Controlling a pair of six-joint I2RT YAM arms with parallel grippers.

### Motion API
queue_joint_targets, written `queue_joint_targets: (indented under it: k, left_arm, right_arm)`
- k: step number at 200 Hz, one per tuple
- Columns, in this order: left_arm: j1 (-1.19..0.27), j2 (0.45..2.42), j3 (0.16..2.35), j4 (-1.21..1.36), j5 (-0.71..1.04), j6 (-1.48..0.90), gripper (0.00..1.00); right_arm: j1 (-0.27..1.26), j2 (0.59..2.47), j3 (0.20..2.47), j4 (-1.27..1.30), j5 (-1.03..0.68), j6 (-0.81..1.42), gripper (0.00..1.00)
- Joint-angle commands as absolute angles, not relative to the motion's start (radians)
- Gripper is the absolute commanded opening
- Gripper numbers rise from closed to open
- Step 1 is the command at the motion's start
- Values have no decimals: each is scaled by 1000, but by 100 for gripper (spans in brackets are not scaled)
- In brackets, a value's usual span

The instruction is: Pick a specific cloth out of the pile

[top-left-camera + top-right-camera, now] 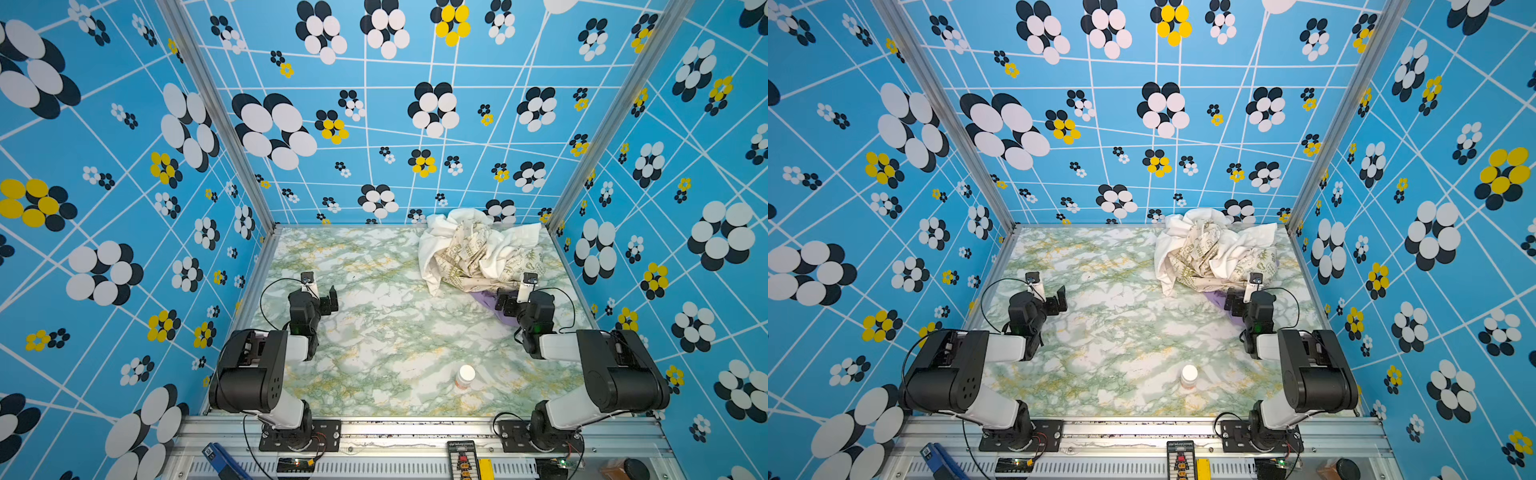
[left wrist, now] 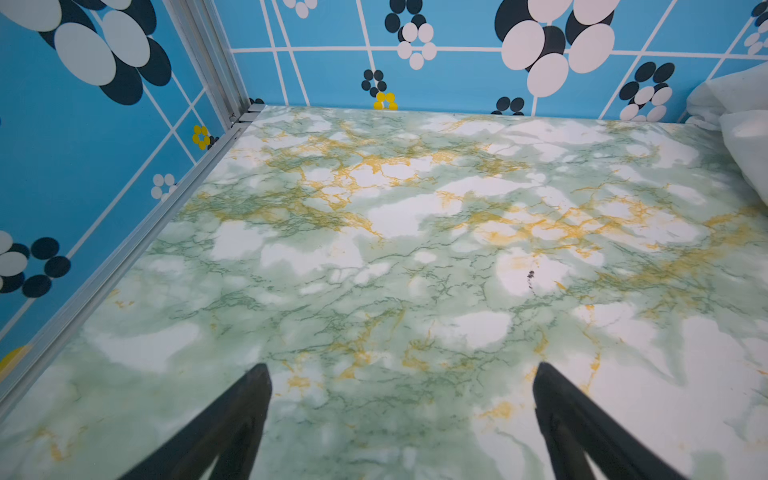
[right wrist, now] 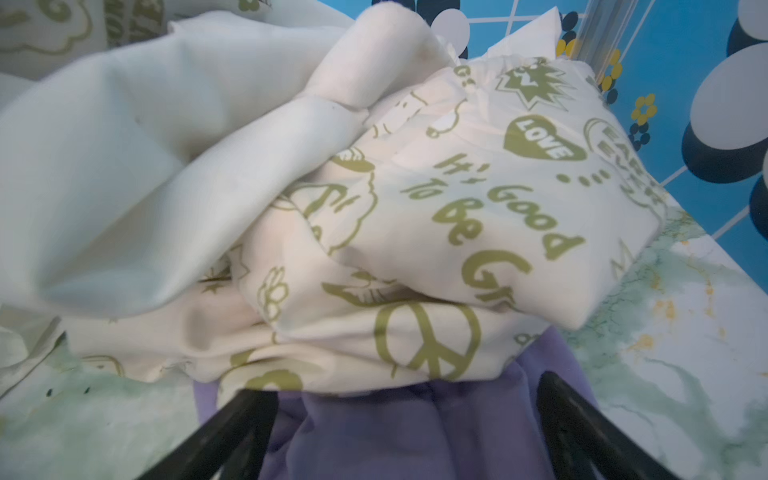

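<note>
Right hand (image 3: 403, 386), released, hangs over the cloth (image 3: 395, 440) trailing lengthwise from under the pile (image 3: 415, 228).

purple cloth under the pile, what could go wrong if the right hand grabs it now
The printed cloth rests on the purple cloth, so pulling may drag the pile along. The open right hand sits close to the printed edge and might pinch both layers. Little purple shows, so the grip could slip.

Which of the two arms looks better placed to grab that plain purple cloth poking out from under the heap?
Right. The open right hand sits over the plain lavender-purple cloth poking from under the heap of white and printed fabrics; the open left hand hangs over bare marbled tabletop, well away.
</note>
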State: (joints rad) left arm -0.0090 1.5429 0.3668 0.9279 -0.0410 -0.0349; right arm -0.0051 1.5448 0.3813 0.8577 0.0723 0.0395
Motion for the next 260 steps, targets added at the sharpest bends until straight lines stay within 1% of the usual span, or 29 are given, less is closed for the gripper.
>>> queue_joint_targets:
  k: [1,225,246,260]
  left_arm:
    - [-20,1546,374,929,-54,-18,99]
    - [-22,1546,376,928,-56,-18,99]
    - [-21,1545,373,933,-54,-17,99]
    - [-22,1522,385,892,-41,-15,99]
  right_arm:
    - [-8,1543,392,885,70,34,99]
    - [-8,1542,392,884,70,32,99]
    - [-6,1524,388,880,69,28,99]
    - [-5,1481,393,833,71,25,99]
